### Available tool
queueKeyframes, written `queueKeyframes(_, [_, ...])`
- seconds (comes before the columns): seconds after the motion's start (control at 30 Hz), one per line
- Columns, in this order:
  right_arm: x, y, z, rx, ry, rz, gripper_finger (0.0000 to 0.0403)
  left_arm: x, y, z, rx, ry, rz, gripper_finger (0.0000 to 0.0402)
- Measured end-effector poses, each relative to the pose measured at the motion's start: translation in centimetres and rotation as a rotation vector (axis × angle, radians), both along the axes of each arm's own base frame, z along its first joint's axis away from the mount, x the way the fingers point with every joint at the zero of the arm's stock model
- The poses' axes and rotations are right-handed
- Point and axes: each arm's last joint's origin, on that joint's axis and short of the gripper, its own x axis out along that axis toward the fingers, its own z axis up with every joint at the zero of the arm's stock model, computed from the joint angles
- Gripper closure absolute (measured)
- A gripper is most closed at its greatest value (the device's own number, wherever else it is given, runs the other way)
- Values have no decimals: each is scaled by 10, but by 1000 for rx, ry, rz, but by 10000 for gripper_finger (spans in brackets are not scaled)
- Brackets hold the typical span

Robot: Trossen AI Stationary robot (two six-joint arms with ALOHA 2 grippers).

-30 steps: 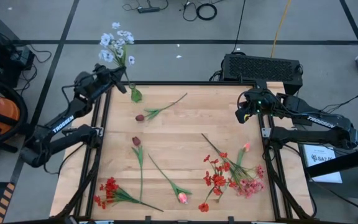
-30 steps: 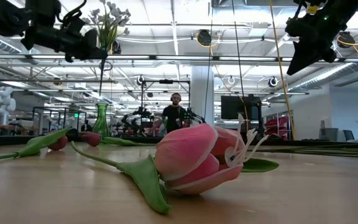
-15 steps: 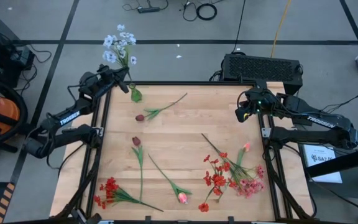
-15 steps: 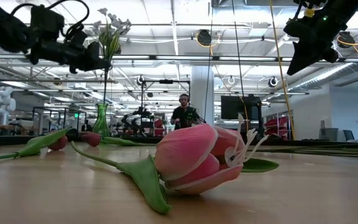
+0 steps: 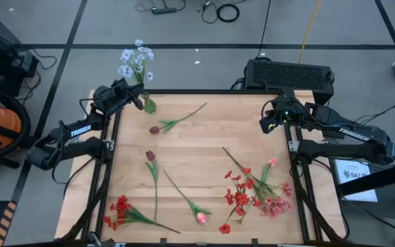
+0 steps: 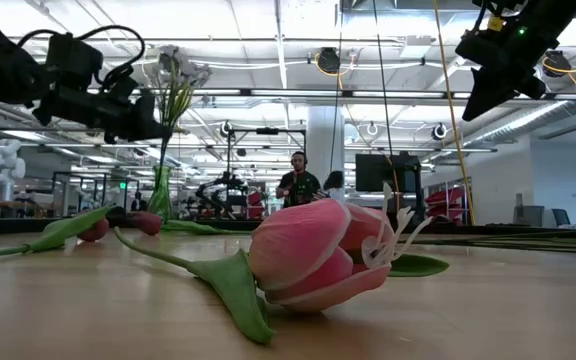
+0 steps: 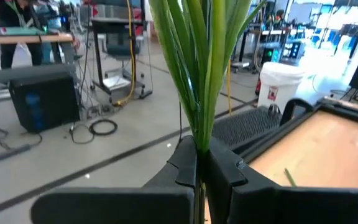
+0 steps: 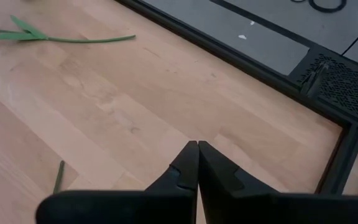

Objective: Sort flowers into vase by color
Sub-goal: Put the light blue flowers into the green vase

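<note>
left gripper (image 5: 140, 104) pinching white sprig (image 5: 136, 60) above green vase (image 5: 149, 105), right gripper (image 5: 267, 126) – fingers pressed together

A robotics lab hall is showing: taped concrete floor (image 5: 204, 27), trailing cables (image 5: 221, 10), ceiling trusses (image 6: 268, 95), workstations, a person (image 6: 298, 185) standing.

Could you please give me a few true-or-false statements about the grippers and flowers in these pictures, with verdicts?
1. The left gripper is shut on the green-stemmed white flower sprig. True.
2. The right gripper holds a red flower. False: it is shut and holds nothing.
3. The green glass vase lies tipped over. False: it stands upright.
4. A pink tulip bud lies on the wooden table. True.
5. The red flower cluster is in the vase. False: it lies on the table.
</note>
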Motion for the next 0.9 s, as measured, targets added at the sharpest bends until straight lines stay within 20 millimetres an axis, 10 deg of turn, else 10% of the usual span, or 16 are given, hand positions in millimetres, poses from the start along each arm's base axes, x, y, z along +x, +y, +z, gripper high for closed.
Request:
queueKeyframes(0.5, [0, 0, 0, -3, 1, -2, 403, 1, 2, -7, -26, 33, -17, 382])
queueKeyframes(0.9, [0, 0, 0, 11, -15, -22, 403, 1, 1, -16, -111, 70, -19, 292])
